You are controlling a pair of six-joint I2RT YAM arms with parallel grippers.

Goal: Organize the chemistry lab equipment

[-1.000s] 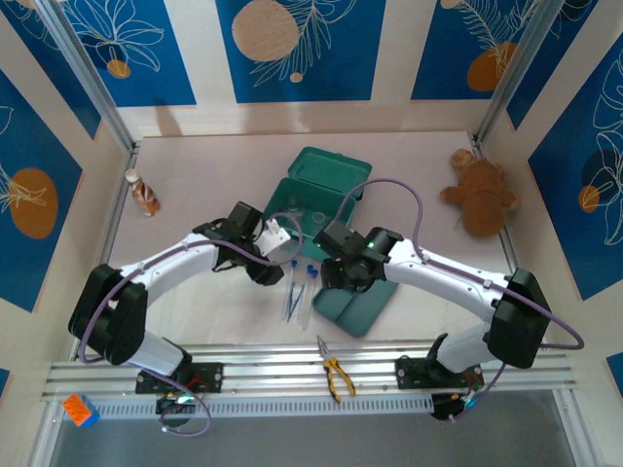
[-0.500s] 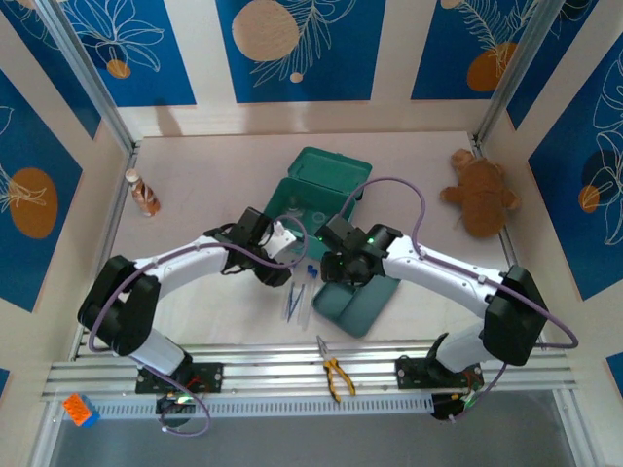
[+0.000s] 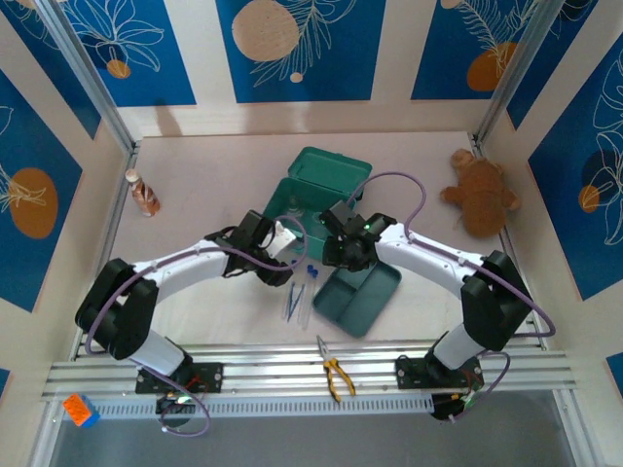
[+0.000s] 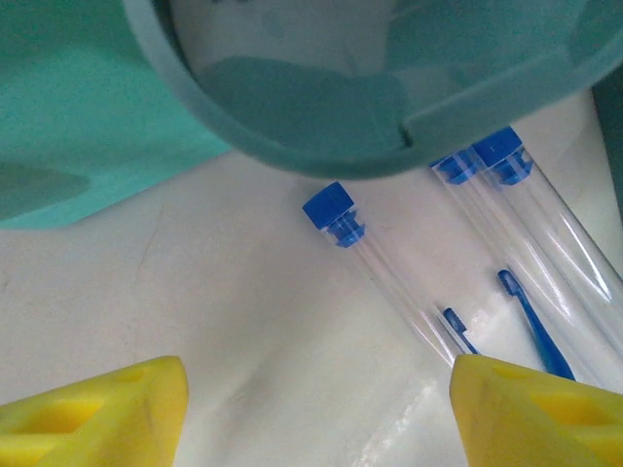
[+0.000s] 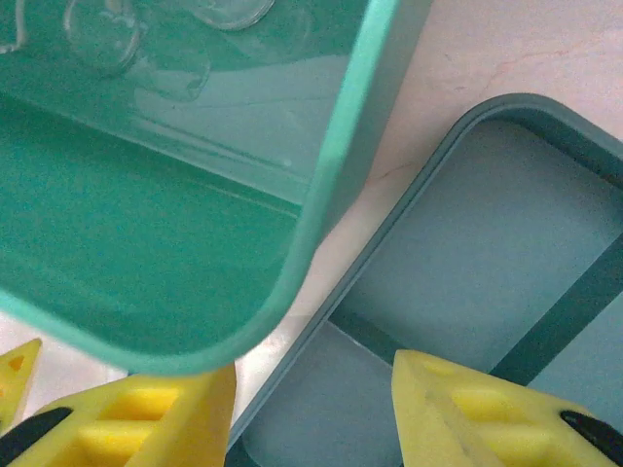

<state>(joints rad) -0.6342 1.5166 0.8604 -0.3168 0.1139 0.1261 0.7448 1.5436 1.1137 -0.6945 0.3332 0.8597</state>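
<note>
One orange and blue block point(image 3: 80, 410) sits far left on the near rail; small brown bottle point(image 3: 144, 193) upright by the left wall on the desk point(image 3: 204, 185), well apart from the rest. Left arm point(image 3: 180, 265) reaches in toward the middle, left jaws spread wide with nothing between them. In the left wrist view its yellow fingertips point(image 4: 97, 413) hang over bare desk near the test tubes point(image 4: 389, 268). Three clear test tubes with blue caps lie flat side by side on the desk, caps pointing away from the arm bases. One cap sits clear, two caps are right at the rim of the teal tray point(image 4: 389, 117), cannot tell if touching. Thin blue tweezers lie between the tubes. In the top view the test tubes point(image 3: 297, 302) lie between the two arms, just left of the teal tray point(image 3: 365, 297). Green box point(image 3: 326, 180) stands open behind them at mid-desk; clear glass flasks point(image 5: 102, 39) show inside it. Yellow-handled pliers point(image 3: 336, 375) lie on the near rail, about centre. Right jaws are apart, nothing pinched; the right wrist view has the fingertips point(image 5: 146, 423) low by the green box corner, with the tray's rim running through the gap. Right arm point(image 3: 438, 261) bends in from the right. Brown plush toy point(image 3: 482, 199) far right by the wall
</note>
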